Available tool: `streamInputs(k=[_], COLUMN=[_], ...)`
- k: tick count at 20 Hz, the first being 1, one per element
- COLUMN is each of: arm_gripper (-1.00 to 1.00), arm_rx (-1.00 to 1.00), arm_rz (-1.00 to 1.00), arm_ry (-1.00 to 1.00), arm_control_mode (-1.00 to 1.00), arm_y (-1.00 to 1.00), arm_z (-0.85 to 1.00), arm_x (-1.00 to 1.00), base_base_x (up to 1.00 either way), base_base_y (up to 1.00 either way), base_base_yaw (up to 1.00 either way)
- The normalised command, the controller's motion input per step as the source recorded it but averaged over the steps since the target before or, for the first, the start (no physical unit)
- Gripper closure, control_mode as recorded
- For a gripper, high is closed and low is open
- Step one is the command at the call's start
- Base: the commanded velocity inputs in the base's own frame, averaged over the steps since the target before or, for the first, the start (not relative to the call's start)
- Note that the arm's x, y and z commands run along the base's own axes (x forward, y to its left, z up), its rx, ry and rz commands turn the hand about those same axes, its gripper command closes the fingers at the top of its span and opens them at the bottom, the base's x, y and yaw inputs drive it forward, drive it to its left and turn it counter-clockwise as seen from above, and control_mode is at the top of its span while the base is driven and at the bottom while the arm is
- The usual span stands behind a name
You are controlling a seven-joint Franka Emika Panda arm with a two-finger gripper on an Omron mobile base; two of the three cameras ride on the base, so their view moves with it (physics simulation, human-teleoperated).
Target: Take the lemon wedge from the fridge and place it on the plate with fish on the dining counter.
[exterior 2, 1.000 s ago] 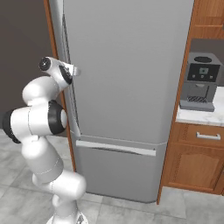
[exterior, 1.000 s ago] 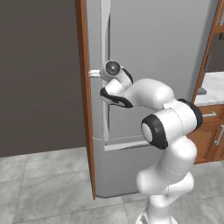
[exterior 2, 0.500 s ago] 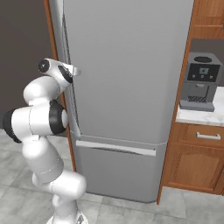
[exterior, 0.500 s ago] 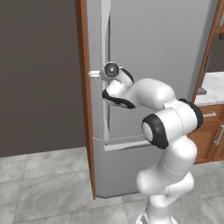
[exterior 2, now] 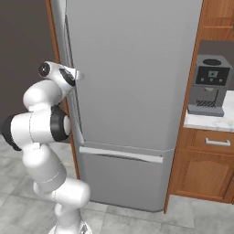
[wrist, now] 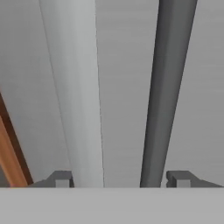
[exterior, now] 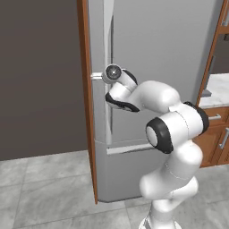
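While the fridge stands closed, fingers spread either side of its handle, not touching

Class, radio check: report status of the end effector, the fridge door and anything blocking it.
End effector at the fridge handle, fingers either side, not yet clamped. Fridge door shut, lemon wedge unseen. Nothing in the way.
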Motion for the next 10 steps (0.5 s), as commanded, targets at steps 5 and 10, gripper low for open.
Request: streamInputs(k=[5, 10], arm_gripper=[1.00, 1.00], arm_rx=[0.00, 0.01], arm_rz=[-0.11, -0.19], arm_ry=[-0.02, -0.08], arm_control_mode=[-1.00, -1.00], arm_y=[-0.28, -0.53], arm_z=[0.07, 0.23], arm_x=[-0.96, -1.00], base_base_x=[0.00, 0.00], base_base_y=[0.00, 0.00], base_base_yaw=[0.00, 0.00])
